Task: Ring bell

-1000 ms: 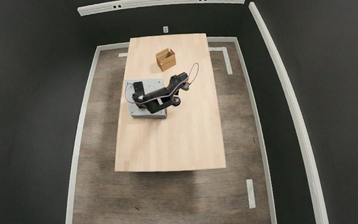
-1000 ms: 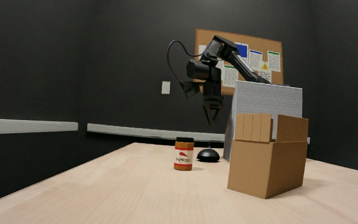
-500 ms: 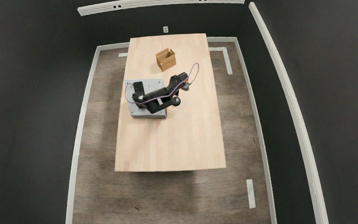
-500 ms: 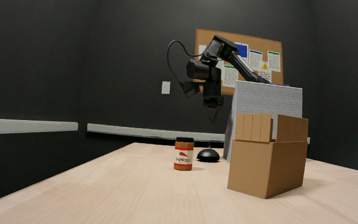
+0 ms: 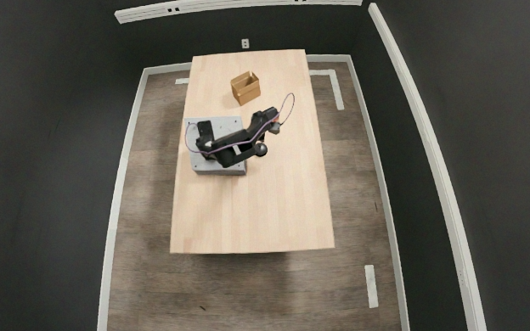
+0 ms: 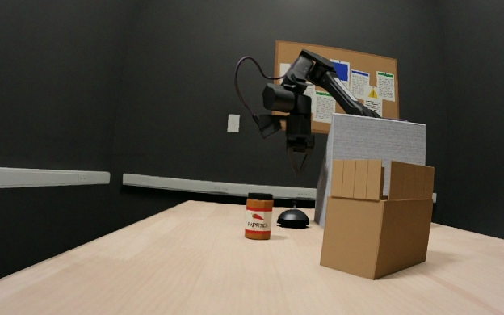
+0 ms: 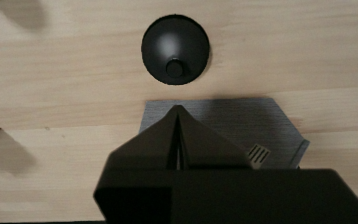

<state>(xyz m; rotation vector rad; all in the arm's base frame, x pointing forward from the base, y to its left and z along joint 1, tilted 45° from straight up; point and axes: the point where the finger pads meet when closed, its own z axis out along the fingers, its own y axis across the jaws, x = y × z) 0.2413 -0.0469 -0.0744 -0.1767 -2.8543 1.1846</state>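
Paprika jar (image 6: 258, 216) stands upright at the bell's nine o'clock, lid on. Black bell (image 6: 293, 218) sits dome-up on the wooden table (image 6: 161, 258), button (image 7: 175, 68) facing straight up. My pincer (image 6: 299, 171) hangs above it, pressed together on nothing, tips down. At three o'clock, cardboard box (image 6: 377, 226), flaps raised; contents hidden.
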